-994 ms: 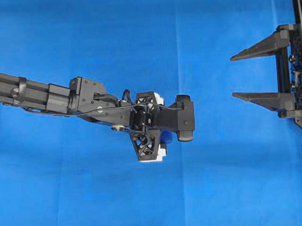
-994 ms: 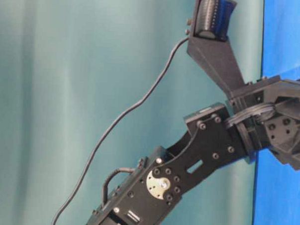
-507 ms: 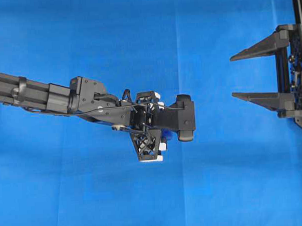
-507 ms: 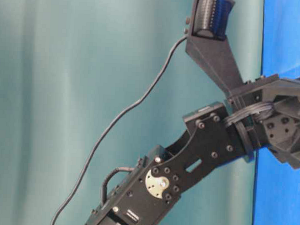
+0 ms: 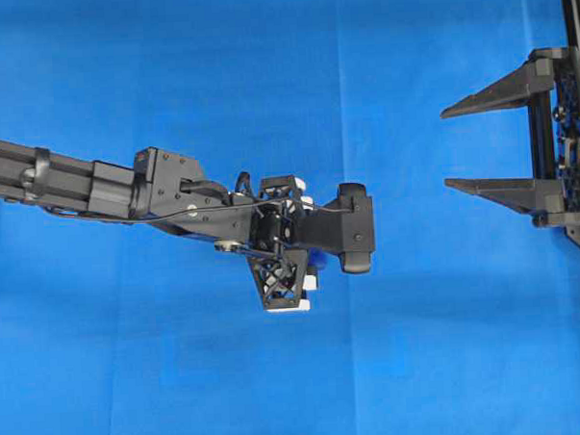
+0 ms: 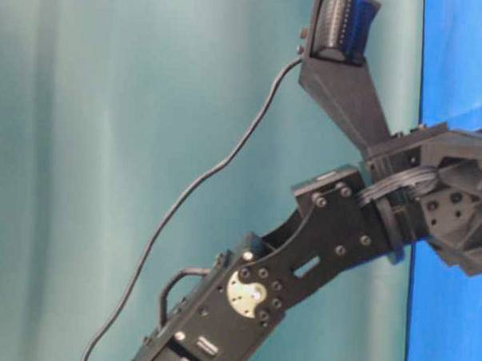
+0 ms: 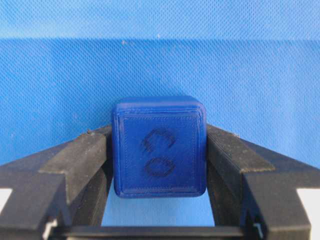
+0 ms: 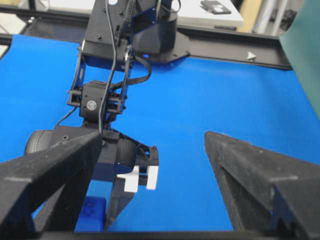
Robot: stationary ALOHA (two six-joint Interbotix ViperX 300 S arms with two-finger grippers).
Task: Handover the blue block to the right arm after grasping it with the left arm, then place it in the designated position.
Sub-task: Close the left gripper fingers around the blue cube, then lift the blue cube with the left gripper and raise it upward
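The left arm (image 5: pixel 86 186) reaches in from the left edge of the overhead view over the blue cloth (image 5: pixel 264 64) that covers the counter, its wrist bent down so that the left gripper (image 7: pixel 159 150) points at the cloth near the middle of the scene. In the left wrist view its jaws are pinching the blue block (image 7: pixel 159 145): the inner face of each black finger (image 7: pixel 82 160) presses against a side of the cube, which sits squarely between them with its marked face, bearing two dark oval scuffs, turned toward the camera. The white brackets (image 5: pixel 292 306) of this gripper show beneath the wrist in the overhead view, and the block itself is partly hidden there under the gripper. In the right wrist view the block (image 8: pixel 93 208) appears low on the cloth beside the left gripper's white bracket (image 8: pixel 137 179). The right arm (image 5: pixel 566 148) stays at the right edge of the overhead view, well apart from the left gripper. The right gripper (image 5: pixel 444 148) has its jaws spread wide, two long pointed fingers aimed leftward with nothing between them but cloth.
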